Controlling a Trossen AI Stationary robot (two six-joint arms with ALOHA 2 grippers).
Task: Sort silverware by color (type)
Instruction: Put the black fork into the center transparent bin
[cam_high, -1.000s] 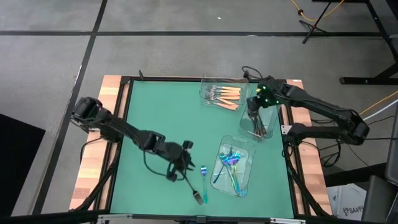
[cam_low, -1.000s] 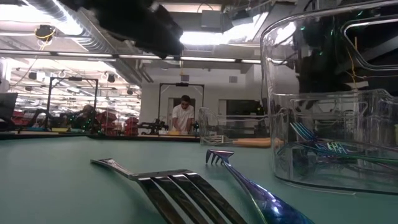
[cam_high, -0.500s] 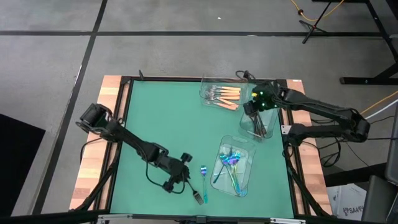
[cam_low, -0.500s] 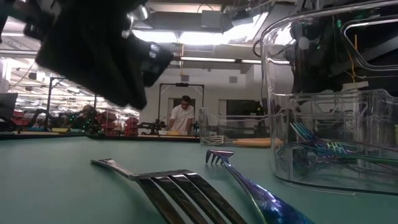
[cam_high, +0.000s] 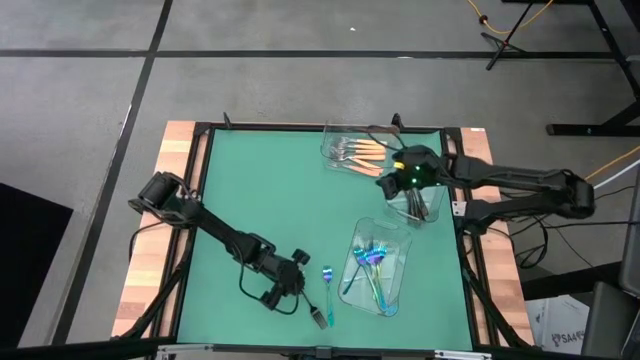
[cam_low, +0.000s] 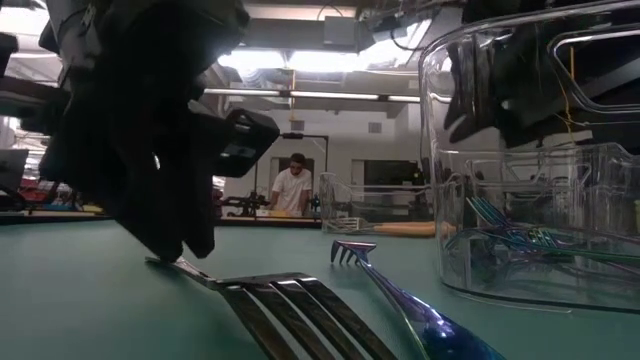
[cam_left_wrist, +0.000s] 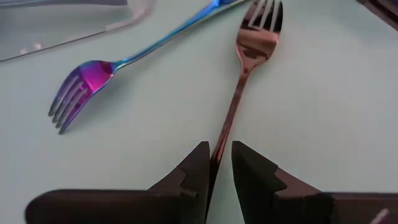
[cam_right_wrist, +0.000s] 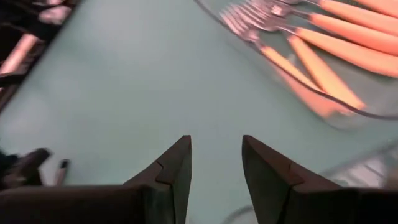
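Big dark gripper (cam_low: 170, 245) is coming in from the top, sitting right over the handle end of a dark fork (cam_low: 275, 300) lying on the green table (cam_low: 80, 290). An iridescent blue fork (cam_low: 400, 300) is lying just beside it. A clear tray (cam_low: 530, 200) is holding more blue forks (cam_low: 510, 240). A person (cam_low: 293, 187) is standing in the room behind.

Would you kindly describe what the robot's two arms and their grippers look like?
Both arms are dark, slim and jointed, with black cables trailing from them. The left gripper and right gripper each have two dark wedge-shaped fingers with stepped inner edges. Green lights glow on the right arm's wrist.
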